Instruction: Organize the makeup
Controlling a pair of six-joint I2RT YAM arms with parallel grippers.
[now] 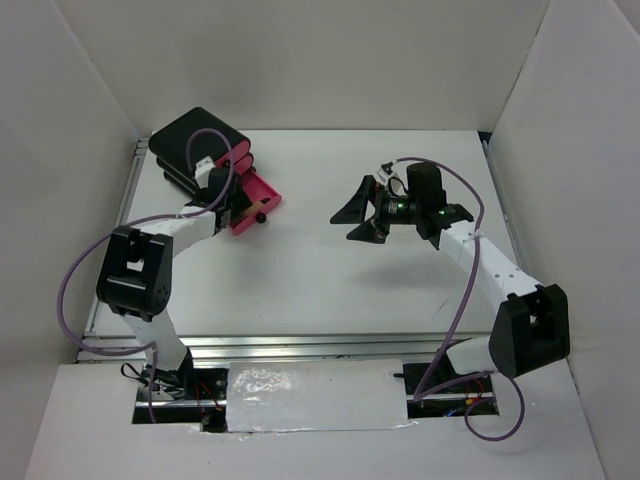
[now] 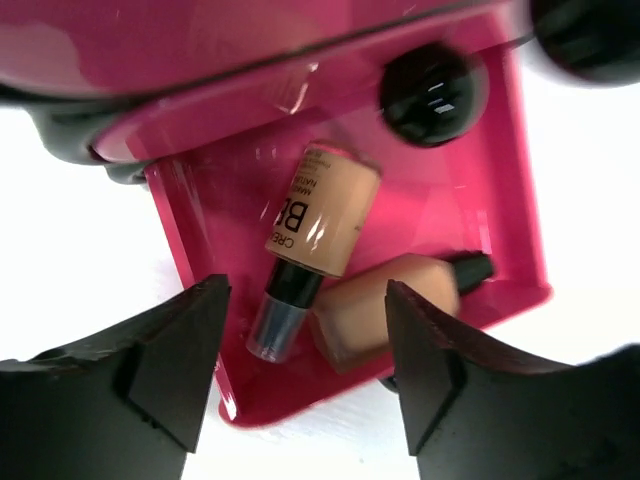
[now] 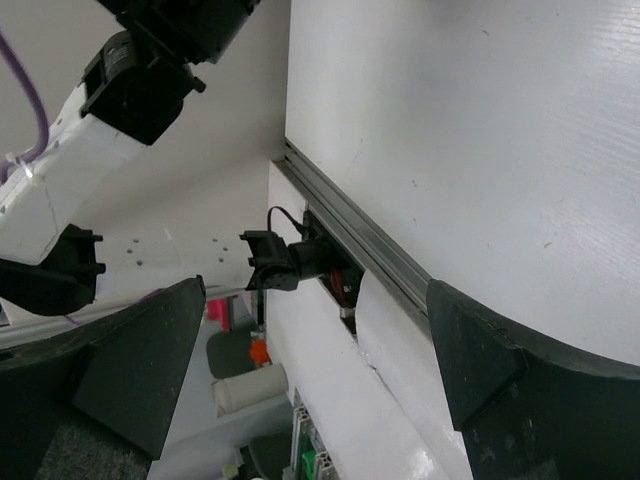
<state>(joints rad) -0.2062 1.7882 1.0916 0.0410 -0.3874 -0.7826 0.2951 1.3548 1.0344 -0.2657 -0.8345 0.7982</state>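
Two tan makeup bottles lie in the open pink drawer of the black box. One bottle has printed lettering and a dark cap pointing toward me. The other bottle lies crosswise beside it, its dark cap at the right. My left gripper hovers open just above the drawer's near end, its fingers either side of the bottles and touching neither. My right gripper hangs open and empty above the table's middle, pointing left.
A black round knob sits on the drawer front. The pink drawer sticks out from the box at the table's far left. White walls enclose the table on three sides. In the right wrist view, the right gripper faces left across the table.
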